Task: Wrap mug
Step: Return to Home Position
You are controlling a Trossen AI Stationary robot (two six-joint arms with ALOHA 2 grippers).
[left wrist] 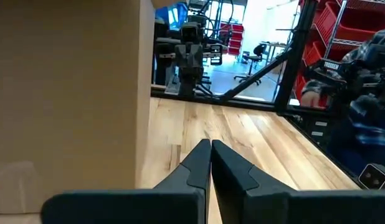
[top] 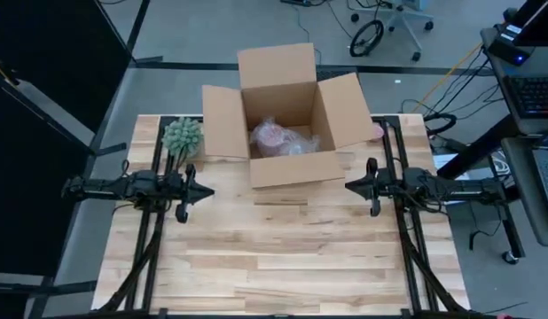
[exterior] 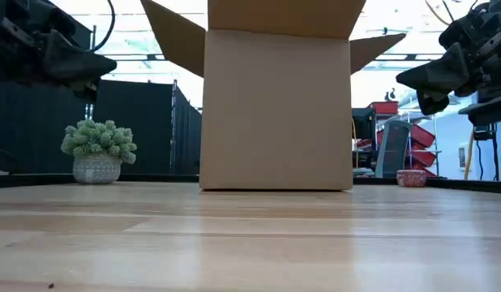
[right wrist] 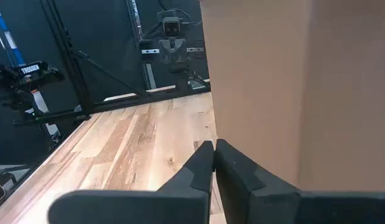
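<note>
We see the left end effector [top: 203,190] with its two fingers pressed tip to tip and nothing between them. It hangs above the surface [top: 283,261] and points across at the right end effector [top: 352,185], which is likewise pinched closed and empty. The left arm [top: 123,187] and the right arm [top: 442,187] lie stretched out level. Each reaches inward from its own side of the surface, and the two tips face one another, well apart.

Between the tips and a little farther back stands the cardboard box [top: 290,168], its flaps spread open; neither end effector touches it. Inside lies the wrapped pink mug [top: 272,136], with more clear wrap [top: 302,144] bunched just beside it. Beyond the left end effector, next to a box flap, sits a small potted plant [top: 182,135]. Beyond the right one, a small pink bowl [exterior: 411,178] rests near the surface's edge.
</note>
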